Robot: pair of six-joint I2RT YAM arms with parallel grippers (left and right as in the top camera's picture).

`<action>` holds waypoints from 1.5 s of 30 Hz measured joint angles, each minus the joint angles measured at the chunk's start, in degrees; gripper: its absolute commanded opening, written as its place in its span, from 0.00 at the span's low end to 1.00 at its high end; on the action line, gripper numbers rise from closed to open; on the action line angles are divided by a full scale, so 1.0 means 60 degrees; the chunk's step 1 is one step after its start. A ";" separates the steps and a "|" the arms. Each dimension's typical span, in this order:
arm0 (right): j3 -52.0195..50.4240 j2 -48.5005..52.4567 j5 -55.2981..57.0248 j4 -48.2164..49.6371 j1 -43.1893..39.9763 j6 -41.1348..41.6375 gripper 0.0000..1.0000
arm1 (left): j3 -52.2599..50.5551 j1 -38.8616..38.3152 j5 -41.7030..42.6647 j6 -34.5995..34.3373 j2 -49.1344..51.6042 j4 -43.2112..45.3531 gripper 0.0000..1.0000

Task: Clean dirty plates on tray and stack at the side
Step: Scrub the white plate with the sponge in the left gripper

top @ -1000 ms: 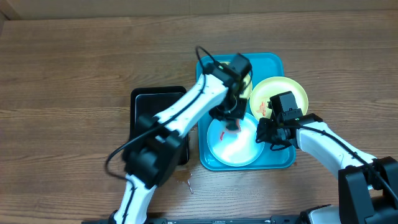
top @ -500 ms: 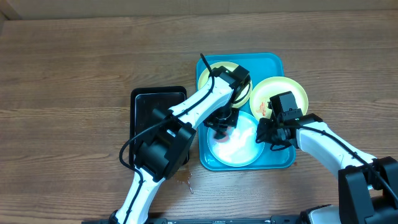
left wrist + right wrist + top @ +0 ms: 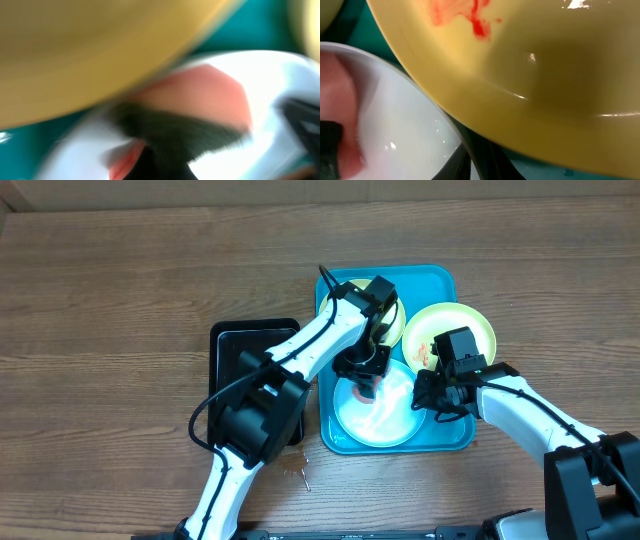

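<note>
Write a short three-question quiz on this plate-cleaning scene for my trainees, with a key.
1. How many plates are in the overhead view?
2. True or false: in the overhead view, the black tray lies left of the blue tray.
3. In the right wrist view, the red smears sit on: A the yellow-green plate; B the blue tray; C the black tray.

Key: 1 three; 2 true; 3 A.
</note>
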 measured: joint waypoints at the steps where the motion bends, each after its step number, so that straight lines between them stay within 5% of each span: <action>1: 0.0000 0.0000 0.0000 0.0004 0.0000 0.0004 0.13 | 0.0000 -0.0036 0.0251 0.0000 0.0022 0.0047 0.04; 9: 0.0000 0.0000 0.0011 -0.0011 0.0000 -0.0004 0.13 | 0.0000 -0.0295 0.0882 -0.0011 0.0171 -0.1064 0.04; 16: 0.0000 0.0000 0.0015 -0.0007 -0.0004 0.0000 0.13 | -0.0007 -0.0204 -0.1089 -0.0277 0.0175 -0.2368 0.04; 32: 0.0000 0.0000 -0.0164 0.0004 0.0004 0.0004 0.13 | 0.0874 0.0204 -0.3337 -0.0554 0.0204 -0.1785 0.04; 45: 0.0000 0.0000 0.0058 -0.0076 -0.0025 0.0004 0.13 | 0.0412 -0.0204 -0.1271 0.0062 0.0197 0.0557 0.04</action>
